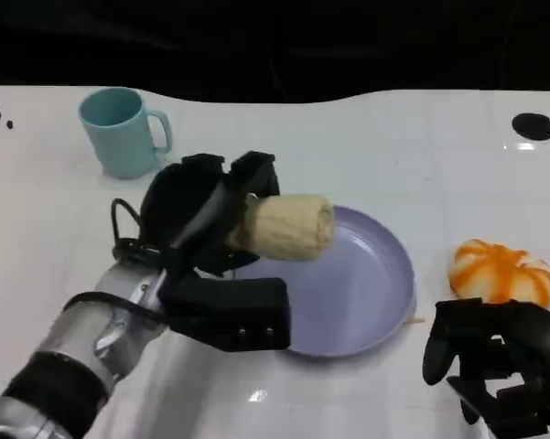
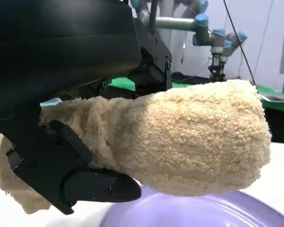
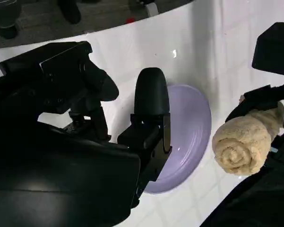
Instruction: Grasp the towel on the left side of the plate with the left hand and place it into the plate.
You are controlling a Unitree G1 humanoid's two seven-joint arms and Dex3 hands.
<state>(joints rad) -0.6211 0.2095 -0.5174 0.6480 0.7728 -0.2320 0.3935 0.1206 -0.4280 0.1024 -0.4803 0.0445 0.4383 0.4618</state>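
My left hand grips a rolled cream towel and holds it above the left part of the lavender plate. In the left wrist view the towel fills the middle, with my black fingers wrapped around it and the plate just below. The right wrist view has the rolled towel end-on beside the plate. My right hand hovers over the table's near right, holding nothing, its fingers curled loosely apart.
A light blue mug stands at the back left. An orange and white pumpkin-like object lies right of the plate, just beyond my right hand. The white table has black round marks near its far corners.
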